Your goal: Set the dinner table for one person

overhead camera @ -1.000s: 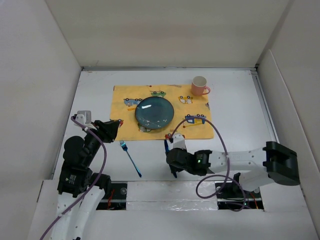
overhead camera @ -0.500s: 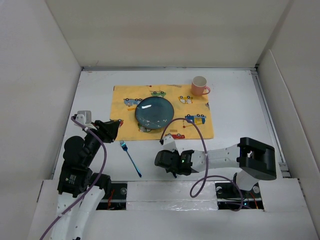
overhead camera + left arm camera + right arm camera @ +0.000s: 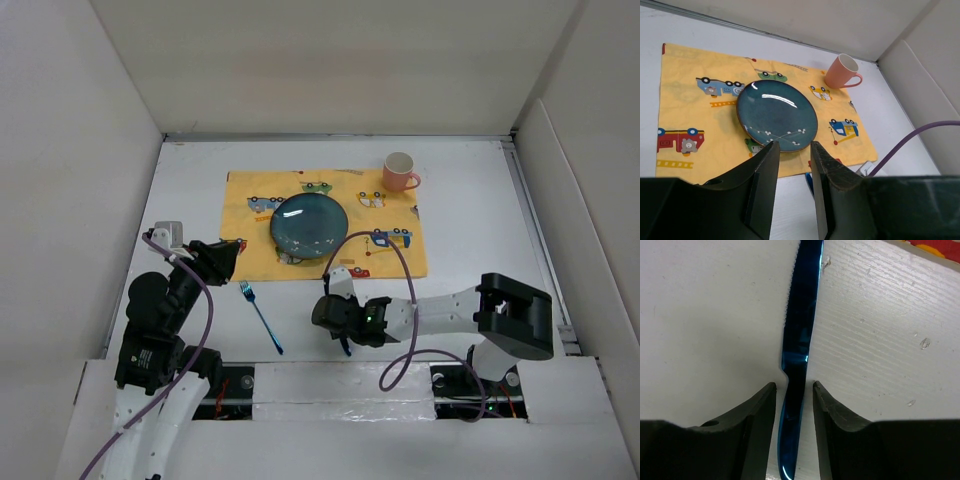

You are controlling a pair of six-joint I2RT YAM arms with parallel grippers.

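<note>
A blue knife (image 3: 799,340) lies flat on the white dinner table (image 3: 470,220), just in front of the yellow car-printed placemat (image 3: 250,200). My right gripper (image 3: 793,385) is down over it, open, its fingers either side of the handle with a thin gap on each side. In the top view the right gripper (image 3: 336,300) hides most of the knife (image 3: 346,348). A blue fork (image 3: 261,315) lies on the table to its left. My left gripper (image 3: 793,145) hovers open and empty at the placemat's near left corner. A blue plate (image 3: 310,224) sits on the placemat.
A pink mug (image 3: 400,172) stands at the placemat's far right corner. Purple cables loop from both arms, the right arm's cable (image 3: 412,290) arching over the placemat's near edge. White walls (image 3: 100,200) enclose the table on three sides.
The right arm has swung left along the table's near edge, and its jaws have narrowed around the knife. The left arm, fork, plate and mug have not moved.
</note>
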